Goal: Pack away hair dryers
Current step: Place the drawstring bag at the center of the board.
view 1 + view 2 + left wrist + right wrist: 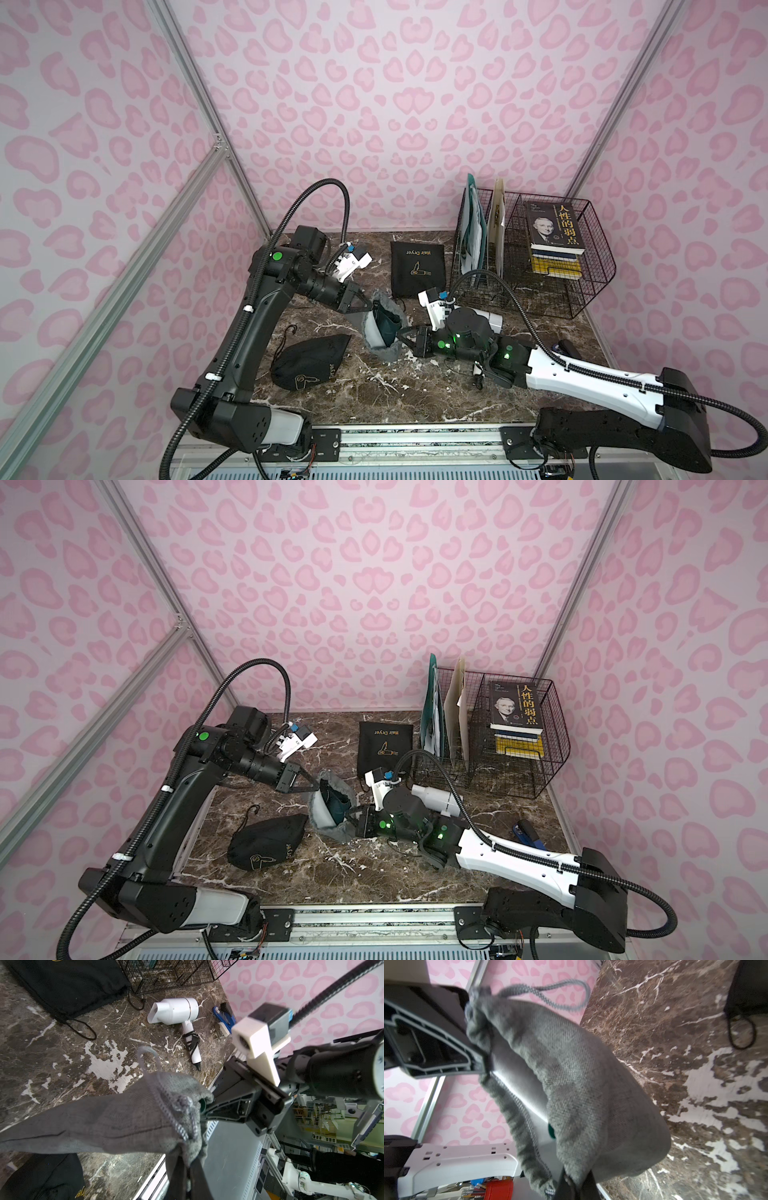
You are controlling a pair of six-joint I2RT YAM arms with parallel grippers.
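left fingers [199,1182] are clenched on the far rim of the grey pouch [376,343], and right fingers [589,1186] pinch its right rim, so the mouth is stretched open between them. a teal dryer [384,328] sits inside, part of it showing at the mouth. each grip has only a fold of soft cloth. if the arms pull apart or lift unevenly, a rim could slip free and the dryer spill onto the counter [415,395]. the white dryer [176,1009] lies just beyond the right arm [582,370], where a swing could knock it.

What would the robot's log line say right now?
left tool: shut on grey pouch rim | right tool: shut on opposite rim | teal dryer: inside pouch | white dryer: on table, unpacked
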